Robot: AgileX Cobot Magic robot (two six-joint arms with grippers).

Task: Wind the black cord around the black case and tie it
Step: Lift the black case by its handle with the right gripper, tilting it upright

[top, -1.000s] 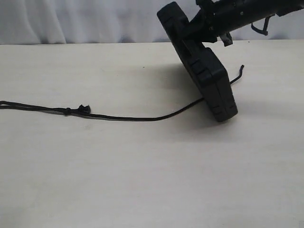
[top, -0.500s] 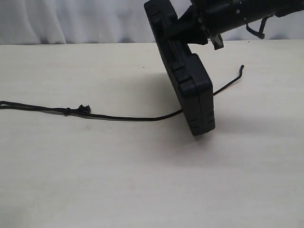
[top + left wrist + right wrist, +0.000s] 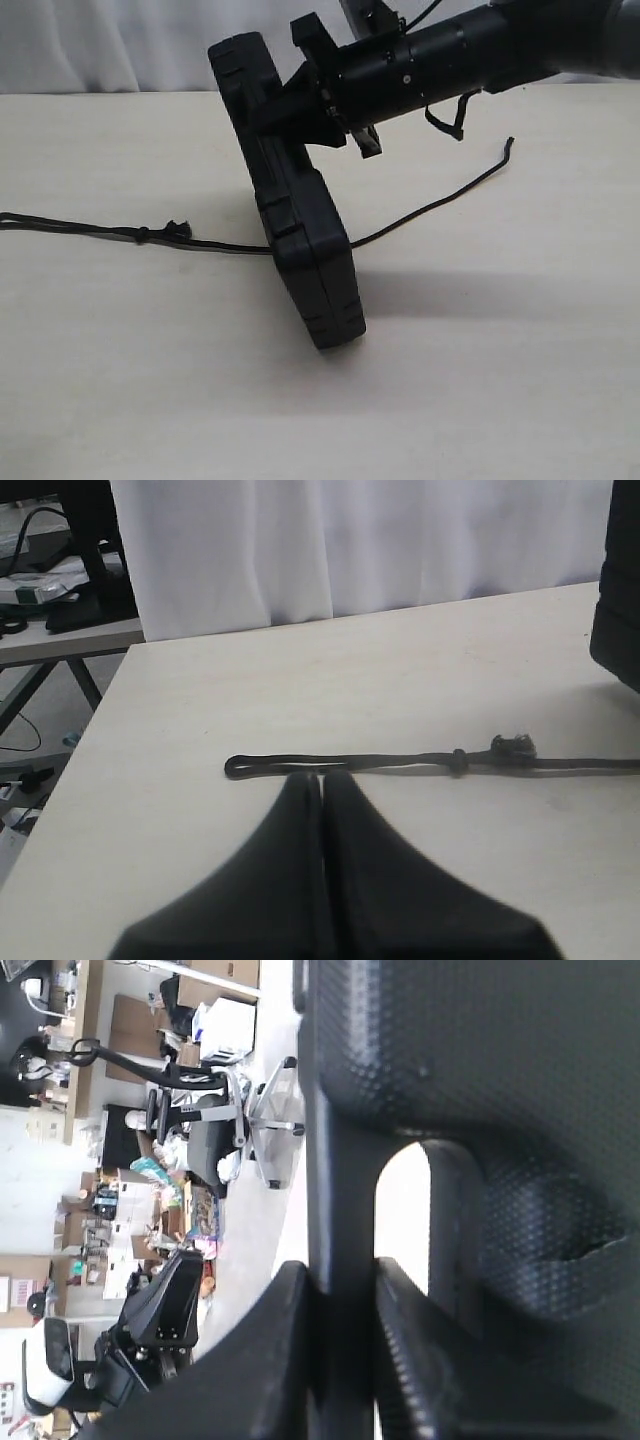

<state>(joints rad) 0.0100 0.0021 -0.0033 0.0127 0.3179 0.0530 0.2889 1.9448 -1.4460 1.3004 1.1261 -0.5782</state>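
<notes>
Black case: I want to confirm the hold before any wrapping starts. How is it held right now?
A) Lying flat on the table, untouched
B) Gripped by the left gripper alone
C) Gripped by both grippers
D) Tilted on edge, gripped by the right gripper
D: the right gripper has its jaws clamped on the bar beside the handle slot of the black case, which stands tilted, while the left gripper is shut and empty near the black cord.

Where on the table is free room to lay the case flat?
Free: the bare table in front of the cord, from the left edge to the case, and the patch right of the case, nearer than the cord's end. Crowded: the cord's line and where the right pincer holds the tilted case.
</notes>
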